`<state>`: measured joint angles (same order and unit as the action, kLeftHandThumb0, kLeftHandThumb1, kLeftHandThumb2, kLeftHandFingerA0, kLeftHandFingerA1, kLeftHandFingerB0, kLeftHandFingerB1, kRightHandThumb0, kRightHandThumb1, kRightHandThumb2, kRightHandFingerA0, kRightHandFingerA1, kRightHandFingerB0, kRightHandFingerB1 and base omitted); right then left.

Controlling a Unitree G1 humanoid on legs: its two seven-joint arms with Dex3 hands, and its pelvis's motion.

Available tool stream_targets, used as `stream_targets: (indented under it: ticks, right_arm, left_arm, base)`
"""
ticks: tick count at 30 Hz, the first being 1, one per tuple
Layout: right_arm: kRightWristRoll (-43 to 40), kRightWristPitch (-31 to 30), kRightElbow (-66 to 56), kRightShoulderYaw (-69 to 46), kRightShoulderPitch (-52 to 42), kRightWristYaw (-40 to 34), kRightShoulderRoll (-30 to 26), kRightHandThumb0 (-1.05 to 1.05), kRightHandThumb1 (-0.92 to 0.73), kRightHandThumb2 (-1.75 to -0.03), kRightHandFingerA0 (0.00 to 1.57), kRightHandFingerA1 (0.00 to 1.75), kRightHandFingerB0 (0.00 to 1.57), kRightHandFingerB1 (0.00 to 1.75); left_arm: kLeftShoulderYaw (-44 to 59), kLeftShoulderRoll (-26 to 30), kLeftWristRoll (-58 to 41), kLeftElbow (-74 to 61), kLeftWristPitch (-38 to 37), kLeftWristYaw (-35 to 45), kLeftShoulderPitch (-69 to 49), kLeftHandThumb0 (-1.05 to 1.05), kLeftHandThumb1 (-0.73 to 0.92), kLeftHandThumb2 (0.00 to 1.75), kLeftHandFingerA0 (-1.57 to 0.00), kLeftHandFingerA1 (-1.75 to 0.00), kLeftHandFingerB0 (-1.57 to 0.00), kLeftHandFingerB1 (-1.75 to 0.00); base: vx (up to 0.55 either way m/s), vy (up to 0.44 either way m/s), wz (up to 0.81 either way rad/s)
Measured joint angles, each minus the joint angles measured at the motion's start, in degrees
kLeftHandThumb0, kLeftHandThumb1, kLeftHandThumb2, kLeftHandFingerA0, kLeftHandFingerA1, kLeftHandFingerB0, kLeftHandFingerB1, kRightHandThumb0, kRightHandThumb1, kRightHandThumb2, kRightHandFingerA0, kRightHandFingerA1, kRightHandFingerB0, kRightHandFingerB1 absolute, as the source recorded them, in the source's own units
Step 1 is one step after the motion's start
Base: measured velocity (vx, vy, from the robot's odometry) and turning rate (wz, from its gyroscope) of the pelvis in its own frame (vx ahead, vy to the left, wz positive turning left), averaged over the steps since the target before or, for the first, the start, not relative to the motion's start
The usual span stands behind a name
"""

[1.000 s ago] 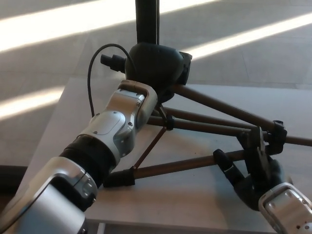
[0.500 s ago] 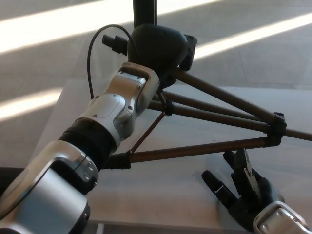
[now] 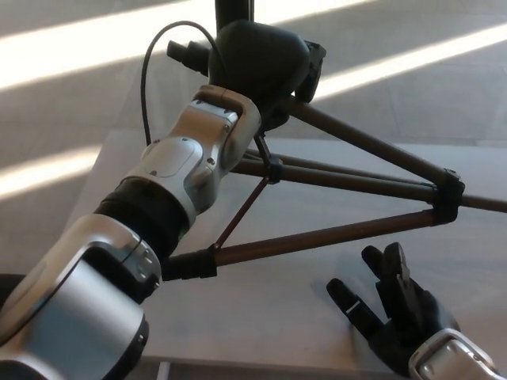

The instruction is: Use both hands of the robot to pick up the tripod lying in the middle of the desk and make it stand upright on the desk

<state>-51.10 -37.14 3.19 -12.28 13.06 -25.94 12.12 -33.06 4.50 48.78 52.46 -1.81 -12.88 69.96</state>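
The tripod (image 3: 333, 178) has dark brown legs spread over the pale desk (image 3: 301, 309), with its black centre column rising out of the top of the picture. My left hand (image 3: 257, 67) is shut on the tripod at the top where the legs meet, holding it tilted. One leg runs right to a black clamp (image 3: 446, 196); another ends at a black foot by my left forearm. My right hand (image 3: 392, 313) is open near the desk's front right, palm facing left, just below the lower leg and clear of it.
A black cable (image 3: 150, 87) loops from my left wrist. Beyond the desk's far edge lies a grey floor (image 3: 79, 95) with bright stripes of sunlight. My left forearm (image 3: 170, 190) covers the desk's left part.
My left hand has lifted the tripod's top higher. My right hand let go of the lower leg near its clamp, dropped away toward the front edge and opened.
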Motion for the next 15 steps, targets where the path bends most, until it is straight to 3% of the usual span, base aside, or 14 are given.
stream_targets:
  ticks: [2, 3, 4, 5, 6, 7, 8, 9, 10, 11, 12, 13, 14, 15]
  right_arm:
    - [0.01, 0.58, 1.24, -0.77, 1.15, 0.0, 0.28, -0.9, -0.7, -0.56, 0.14, 1.18, 0.2, 0.95]
    - [0.01, 0.79, 1.61, -1.08, 1.54, 0.03, 0.38, -0.97, -0.46, -0.87, 0.15, 0.89, 0.17, 0.78]
    - [0.0, 1.03, 2.14, -1.52, 2.07, 0.13, 0.54, -0.97, -0.46, -0.87, 0.15, 0.89, 0.17, 0.78]
    - [0.0, 1.31, 2.94, -2.05, 2.78, 0.27, 0.83, -0.88, -0.48, -1.02, 0.0, 0.72, 0.16, 0.73]
    - [0.0, 1.47, 3.69, -2.51, 3.42, 0.37, 1.08, -0.88, -0.48, -1.02, 0.0, 0.72, 0.16, 0.73]
    - [0.02, 1.67, 4.62, -3.01, 4.19, 0.49, 1.3, -0.96, -0.68, -0.57, 0.0, 0.94, 0.0, 0.83]
    - [0.04, 1.8, 5.24, -3.35, 4.66, 0.57, 1.42, -0.98, -0.46, -0.95, 0.01, 0.66, 0.04, 0.7]
    - [0.06, 1.94, 5.85, -3.69, 5.16, 0.62, 1.54, -0.98, -0.46, -0.95, 0.01, 0.66, 0.04, 0.7]
    - [0.1, 2.18, 6.55, -4.03, 5.7, 0.66, 1.67, -1.03, -0.59, -0.71, 0.0, 0.58, 0.0, 0.74]
    - [0.17, 2.34, 7.12, -4.14, 6.09, 0.82, 1.65, -1.02, -0.63, -0.62, 0.0, 0.37, 0.0, 0.59]
    - [0.31, 2.55, 7.85, -4.23, 6.55, 1.12, 1.63, -1.05, -0.56, -1.03, 0.0, 0.48, 0.0, 0.37]
    - [0.55, 2.76, 8.5, -4.15, 6.92, 1.62, 1.53, -1.05, -0.56, -1.03, 0.0, 0.45, 0.0, 0.32]
    - [0.82, 2.88, 9.19, -3.98, 7.32, 2.2, 1.32, -1.05, -0.56, -1.04, 0.0, 0.45, 0.0, 0.29]
    - [1.17, 2.93, 10.0, -3.76, 7.83, 2.95, 1.0, -1.05, -0.56, -1.04, 0.0, 0.45, 0.0, 0.29]
  left_arm:
    - [0.01, -0.25, 0.0, -0.01, -0.13, -0.01, -0.1, -0.18, 0.58, 0.93, -0.92, -1.69, -0.75, -1.27]
    - [0.02, -0.39, 0.0, -0.07, -0.11, -0.01, -0.19, -0.22, 0.59, 0.99, -0.91, -1.61, -0.8, -1.26]
    - [0.03, -0.48, 0.03, -0.19, -0.08, -0.01, -0.35, -0.22, 0.59, 0.99, -0.91, -1.61, -0.8, -1.26]
    - [0.07, -0.59, 0.05, -0.33, -0.08, -0.01, -0.55, -0.19, 0.6, 0.99, -0.95, -1.68, -0.74, -1.34]
    - [0.08, -0.68, 0.06, -0.38, -0.08, -0.03, -0.67, -0.19, 0.6, 0.99, -0.95, -1.68, -0.74, -1.34]
    - [0.08, -0.76, 0.12, -0.44, -0.07, -0.05, -0.79, -0.28, 0.53, 1.09, -1.19, -1.34, -0.93, -1.16]
    - [0.08, -0.78, 0.16, -0.5, -0.06, -0.08, -0.86, -0.22, 0.6, 1.0, -0.91, -1.74, -0.75, -1.44]
    - [0.09, -0.83, 0.2, -0.61, -0.07, -0.13, -0.9, -0.22, 0.6, 1.0, -0.91, -1.74, -0.75, -1.44]
    - [0.15, -0.89, 0.2, -0.72, -0.07, -0.18, -0.92, -0.21, 0.57, 1.05, -0.91, -1.69, -0.73, -1.44]
    - [0.28, -0.97, 0.19, -0.86, -0.07, -0.17, -0.94, -0.21, 0.58, 1.03, -0.9, -1.73, -0.75, -1.44]
    - [0.4, -1.03, 0.21, -0.98, -0.07, -0.18, -0.96, -0.29, 0.55, 1.09, -1.19, -1.35, -0.93, -1.17]
    - [0.49, -1.05, 0.23, -1.09, -0.05, -0.19, -1.0, -0.23, 0.62, 0.95, -0.9, -1.73, -0.75, -1.41]
    - [0.52, -1.05, 0.27, -1.2, -0.02, -0.2, -1.05, -0.29, 0.55, 1.09, -1.18, -1.34, -0.9, -1.13]
    - [0.59, -1.05, 0.28, -1.41, -0.01, -0.2, -1.15, -0.29, 0.55, 1.09, -1.18, -1.34, -0.9, -1.13]
  base:
    - [0.0, 0.0, 0.0]
    - [0.0, 0.0, 0.0]
    - [0.0, 0.0, 0.0]
    - [0.0, 0.0, 0.0]
    - [0.0, 0.0, 0.0]
    - [0.0, 0.0, 0.0]
    - [0.0, 0.0, 0.0]
    - [0.0, 0.0, 0.0]
    - [0.0, 0.0, 0.0]
    - [0.0, 0.0, 0.0]
    - [0.0, 0.0, 0.0]
    - [0.0, 0.0, 0.0]
    - [0.0, 0.0, 0.0]
    - [0.0, 0.0, 0.0]
